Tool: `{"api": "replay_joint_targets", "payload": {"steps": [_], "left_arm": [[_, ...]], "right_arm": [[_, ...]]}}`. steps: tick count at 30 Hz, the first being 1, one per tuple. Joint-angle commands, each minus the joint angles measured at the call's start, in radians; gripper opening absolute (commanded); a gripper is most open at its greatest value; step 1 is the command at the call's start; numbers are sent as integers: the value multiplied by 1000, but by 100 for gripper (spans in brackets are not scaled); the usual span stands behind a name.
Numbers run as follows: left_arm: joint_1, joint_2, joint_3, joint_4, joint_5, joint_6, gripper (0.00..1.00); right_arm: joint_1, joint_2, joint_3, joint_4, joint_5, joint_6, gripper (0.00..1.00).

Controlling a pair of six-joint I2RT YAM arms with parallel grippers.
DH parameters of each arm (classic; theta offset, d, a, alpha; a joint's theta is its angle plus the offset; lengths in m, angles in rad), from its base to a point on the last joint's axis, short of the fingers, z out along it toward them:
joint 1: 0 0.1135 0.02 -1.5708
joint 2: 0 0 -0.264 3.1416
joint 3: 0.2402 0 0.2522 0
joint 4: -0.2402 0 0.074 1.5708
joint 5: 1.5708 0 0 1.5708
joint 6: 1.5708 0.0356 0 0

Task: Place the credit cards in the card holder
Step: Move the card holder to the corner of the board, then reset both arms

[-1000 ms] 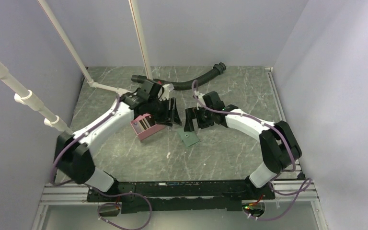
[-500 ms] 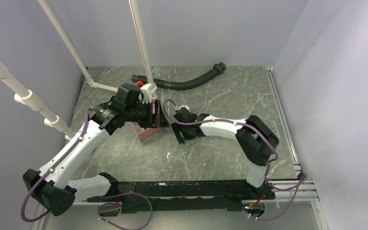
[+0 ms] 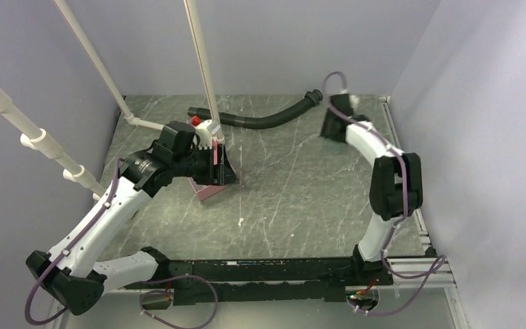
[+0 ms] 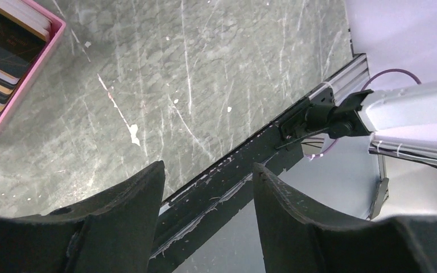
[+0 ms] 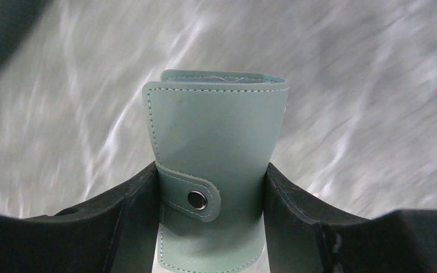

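Observation:
The card holder [image 5: 213,131], a light blue-green sleeve with a snap tab, is pinched between the fingers of my right gripper [image 5: 210,193]. In the top view that gripper [image 3: 331,133] is at the far back right, with a pale edge of the holder [image 3: 330,146] showing below it. Several credit cards [image 4: 3,48] are stacked in the pink box [image 4: 37,71]; an orange-yellow edge shows among dark ones. My left gripper [image 4: 207,170] is open and empty, hanging above the table beside the box. In the top view it [image 3: 227,171] sits at the right side of the pink box [image 3: 209,190].
A black corrugated hose [image 3: 267,121] lies along the back of the table. White pipes [image 3: 202,62] slant up at the back left. The black front rail [image 3: 260,269] also shows in the left wrist view [image 4: 244,170]. Walls close in both sides.
My right arm has swung from the table's middle to the back right, carrying the card holder off the surface. My left arm has stayed over the pink box, shifting slightly.

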Motion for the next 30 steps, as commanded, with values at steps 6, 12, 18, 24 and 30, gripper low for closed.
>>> {"api": "replay_joint_targets", "payload": {"steps": [6, 12, 18, 24, 30], "left_arm": [[4, -114, 0, 36, 65, -70, 63], [4, -134, 67, -26, 29, -61, 63], [3, -98, 118, -46, 35, -33, 61], [3, -52, 148, -46, 26, -3, 63], [3, -3, 280, -49, 7, 104, 64]], "right_arm": [[-366, 463, 686, -77, 1, -76, 36], [-396, 648, 892, -95, -36, -151, 47], [-393, 662, 956, -187, 20, -170, 97], [-322, 463, 1040, -557, 131, -46, 100], [42, -256, 334, -315, 120, -46, 100]]}}
